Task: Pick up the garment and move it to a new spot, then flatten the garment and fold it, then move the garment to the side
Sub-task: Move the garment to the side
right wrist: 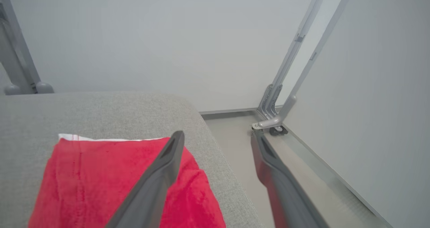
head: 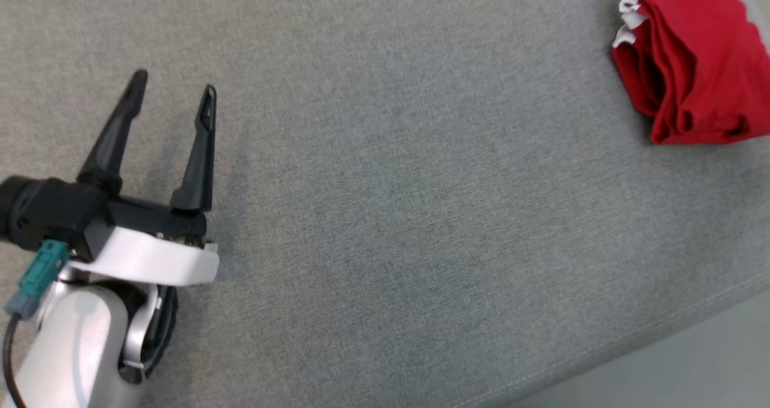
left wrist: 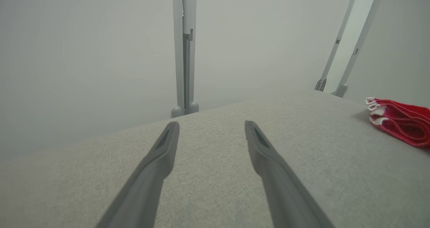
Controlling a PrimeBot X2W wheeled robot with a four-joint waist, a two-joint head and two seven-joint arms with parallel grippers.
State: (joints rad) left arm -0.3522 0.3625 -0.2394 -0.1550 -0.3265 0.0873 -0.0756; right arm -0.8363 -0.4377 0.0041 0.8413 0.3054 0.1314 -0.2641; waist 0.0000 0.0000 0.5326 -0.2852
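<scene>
Two of the three steps look done, and the third nearly so. At the left, the left gripper (head: 174,82) hangs with its long dark fingers spread wide and empty over the grey woven fabric surface (head: 391,185). Far right, the red garment with white trim (head: 692,65) lies folded in a compact stack near the surface's edge. The right gripper (right wrist: 217,135) hovers above it, fingers apart, holding nothing. Probably only pulling clear is left.

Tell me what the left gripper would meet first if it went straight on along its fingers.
Likely nothing close: the left gripper points over the grey cushion toward its far edge, then the upright grey post at the pale wall. The red garment lies off to its right. Depth is unclear.
</scene>
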